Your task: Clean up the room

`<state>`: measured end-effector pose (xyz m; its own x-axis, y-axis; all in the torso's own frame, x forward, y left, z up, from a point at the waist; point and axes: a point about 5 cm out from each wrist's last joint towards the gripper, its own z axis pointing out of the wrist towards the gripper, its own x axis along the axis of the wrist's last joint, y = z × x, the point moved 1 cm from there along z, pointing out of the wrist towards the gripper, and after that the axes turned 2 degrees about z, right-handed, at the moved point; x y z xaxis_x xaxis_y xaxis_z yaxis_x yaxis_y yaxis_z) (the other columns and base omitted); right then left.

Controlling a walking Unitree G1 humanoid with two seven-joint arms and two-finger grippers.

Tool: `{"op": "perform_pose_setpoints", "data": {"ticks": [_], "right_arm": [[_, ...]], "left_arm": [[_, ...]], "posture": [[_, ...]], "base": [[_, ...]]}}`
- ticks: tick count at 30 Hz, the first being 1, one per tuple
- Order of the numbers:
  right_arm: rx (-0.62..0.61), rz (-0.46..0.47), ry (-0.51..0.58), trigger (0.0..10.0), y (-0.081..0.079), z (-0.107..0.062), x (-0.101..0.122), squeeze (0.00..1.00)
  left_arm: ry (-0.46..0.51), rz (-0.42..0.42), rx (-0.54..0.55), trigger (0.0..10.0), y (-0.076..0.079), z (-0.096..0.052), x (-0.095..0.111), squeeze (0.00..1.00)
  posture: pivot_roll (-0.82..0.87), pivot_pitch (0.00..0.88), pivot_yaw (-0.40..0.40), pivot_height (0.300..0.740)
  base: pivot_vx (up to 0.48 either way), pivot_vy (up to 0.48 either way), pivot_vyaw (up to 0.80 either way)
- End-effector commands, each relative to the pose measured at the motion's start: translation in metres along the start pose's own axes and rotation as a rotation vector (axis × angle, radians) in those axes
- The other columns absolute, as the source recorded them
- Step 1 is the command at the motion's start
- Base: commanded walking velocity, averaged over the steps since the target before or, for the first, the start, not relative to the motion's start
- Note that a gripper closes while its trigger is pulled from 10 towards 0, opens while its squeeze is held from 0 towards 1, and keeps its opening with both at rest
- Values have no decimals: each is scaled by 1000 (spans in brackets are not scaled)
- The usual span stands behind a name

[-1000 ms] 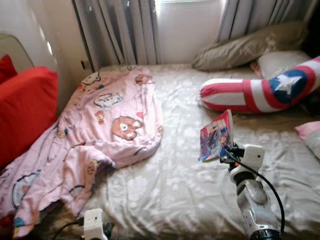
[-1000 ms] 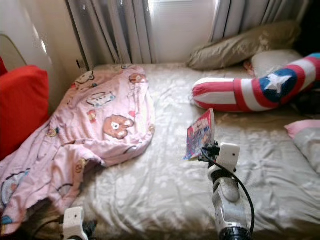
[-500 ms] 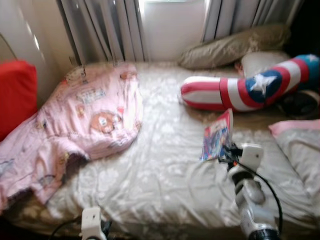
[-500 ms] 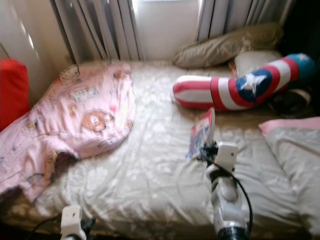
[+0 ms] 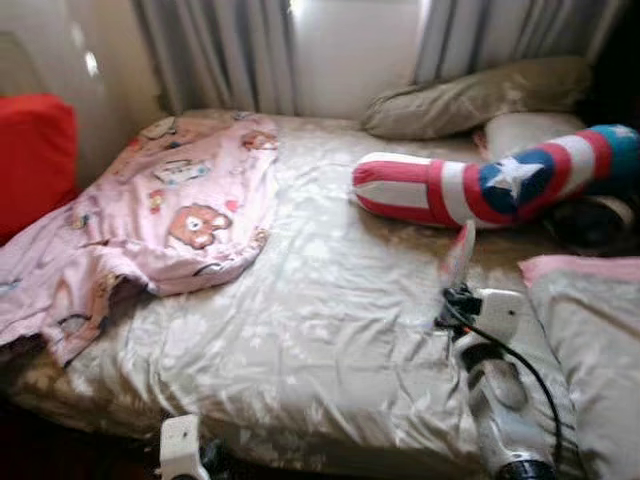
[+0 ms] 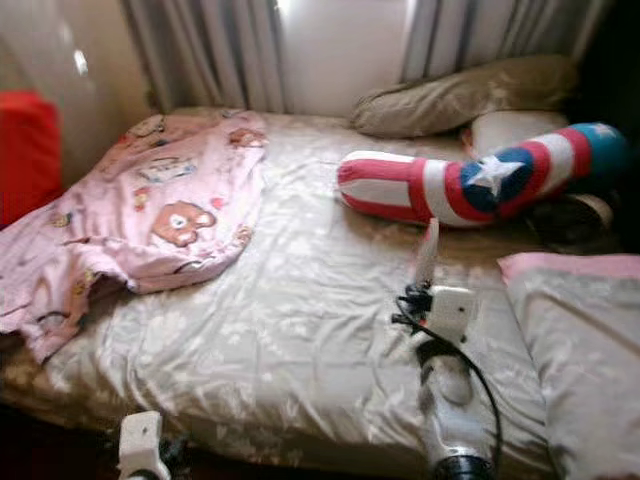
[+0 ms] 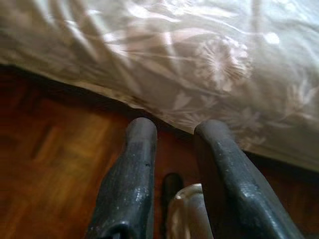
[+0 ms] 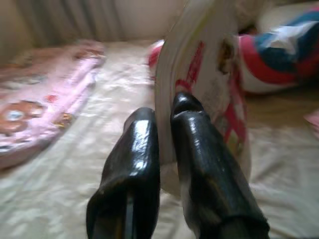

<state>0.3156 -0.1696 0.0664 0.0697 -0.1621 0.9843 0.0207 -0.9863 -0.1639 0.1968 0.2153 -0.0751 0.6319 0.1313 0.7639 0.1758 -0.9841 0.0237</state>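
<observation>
My right gripper [image 5: 452, 296] is shut on a thin comic book [image 5: 459, 255], held upright and edge-on above the bed [image 5: 300, 320]. In the right wrist view the book [image 8: 209, 74] stands pinched between the two black fingers [image 8: 192, 134]. My left gripper [image 7: 172, 154] hangs low by the bed's front edge, over the wooden floor [image 7: 45, 164], with a gap between its fingers and nothing held. A pink cartoon-print blanket [image 5: 170, 210] lies crumpled on the bed's left side. A red, white and blue star bolster [image 5: 480, 185] lies at the back right.
Beige pillows [image 5: 470, 95] lean against the curtains [image 5: 220, 50] at the head of the bed. A red cushion [image 5: 35, 155] sits at the far left. A pink-edged pillow [image 5: 590, 330] lies at the right, close to my right arm.
The camera has swung, so the whole scene shifted. The book in my right gripper has turned from cover-on to edge-on.
</observation>
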Motion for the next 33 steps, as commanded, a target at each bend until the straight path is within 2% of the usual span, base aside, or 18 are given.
{"op": "perform_pose_setpoints", "data": {"ticks": [1, 9, 15, 25, 33], "right_arm": [[-5, -10, 43, 10000, 3, 1, 9, 0], [-16, -8, 36, 10000, 5, 2, 9, 0], [-28, -3, 30, 10000, 6, 2, 8, 0], [-32, -5, 36, 10000, 6, 3, 9, 0], [-40, -2, 36, 10000, 7, 3, 10, 0]], "left_arm": [[1, -10, 0, 10000, 1, 1, 2, 0], [7, -27, -4, 10000, 2, 1, 1, 0], [4, -8, -9, 10000, 2, 1, 1, 0], [10, -10, -8, 10000, 2, 1, 3, 0], [8, -15, -8, 10000, 2, 1, 2, 0]], "posture": [[24, 0, 15, 717], [23, 0, 14, 717], [25, 0, 14, 717], [23, 0, 15, 717], [22, 0, 16, 717]], "base": [[0, 0, 0], [0, 0, 0], [0, 0, 0], [0, -473, 0], [0, 0, 0]]}}
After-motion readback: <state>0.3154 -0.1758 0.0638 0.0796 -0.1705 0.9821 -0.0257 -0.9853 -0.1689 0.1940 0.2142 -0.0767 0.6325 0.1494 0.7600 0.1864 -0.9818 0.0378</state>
